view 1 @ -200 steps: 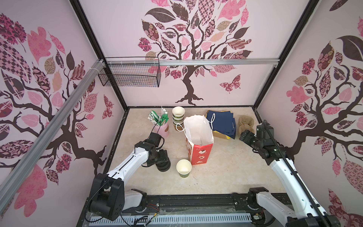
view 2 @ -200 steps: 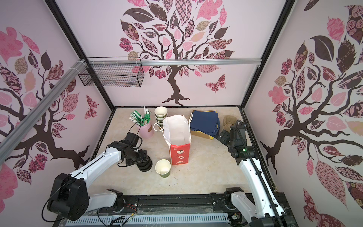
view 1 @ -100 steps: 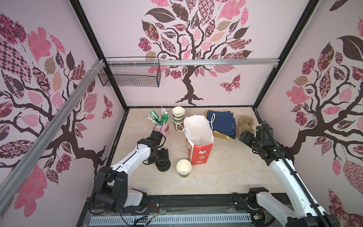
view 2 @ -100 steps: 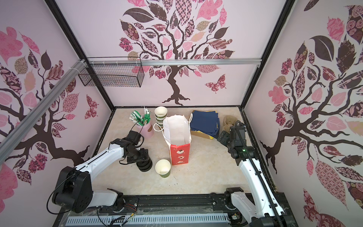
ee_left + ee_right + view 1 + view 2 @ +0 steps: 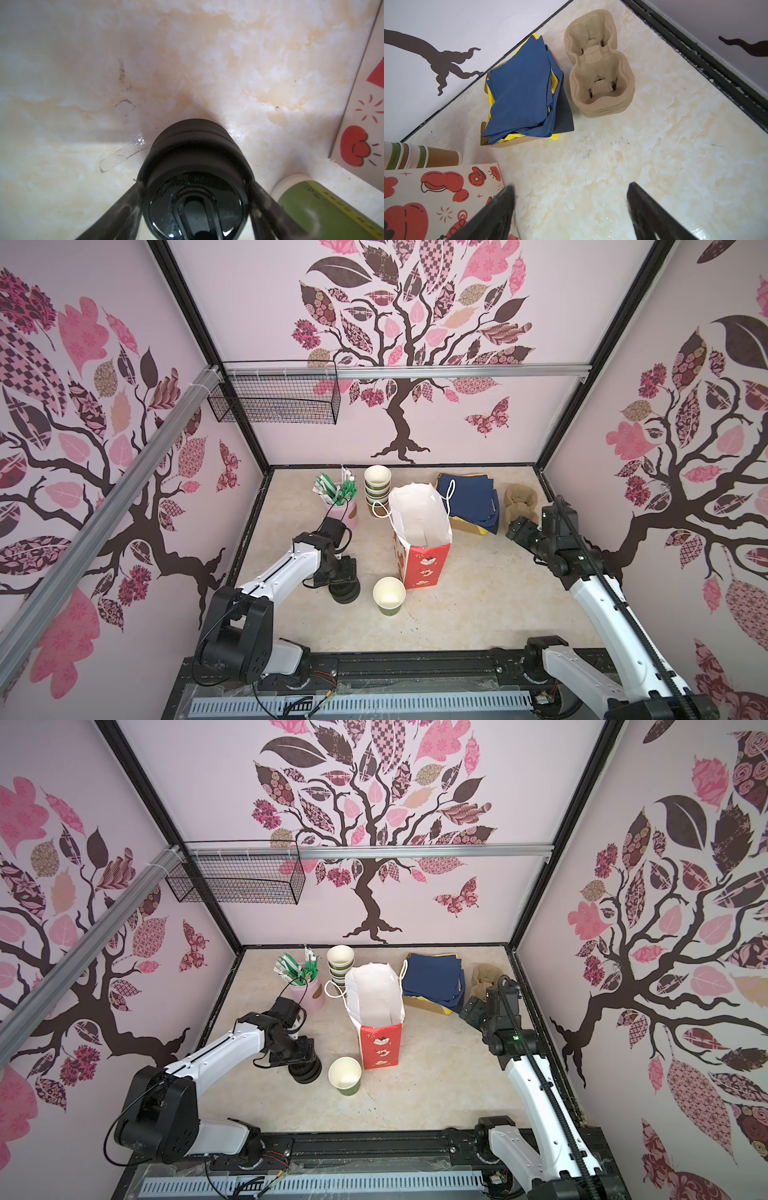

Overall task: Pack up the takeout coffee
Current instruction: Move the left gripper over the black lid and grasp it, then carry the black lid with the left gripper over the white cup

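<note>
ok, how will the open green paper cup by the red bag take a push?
The lidless green paper cup shows only white inside, so probably light, sliding easily. Its base looks narrower than its rim: it may tip. Unlidded, likely squashes.

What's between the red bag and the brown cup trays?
A pile of blue napkins lies between bag and trays, seen in both top views.

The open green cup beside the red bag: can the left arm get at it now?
Probably yes: the green cup stands uncovered right beside the lid stack under the left tool, nothing between.
</note>
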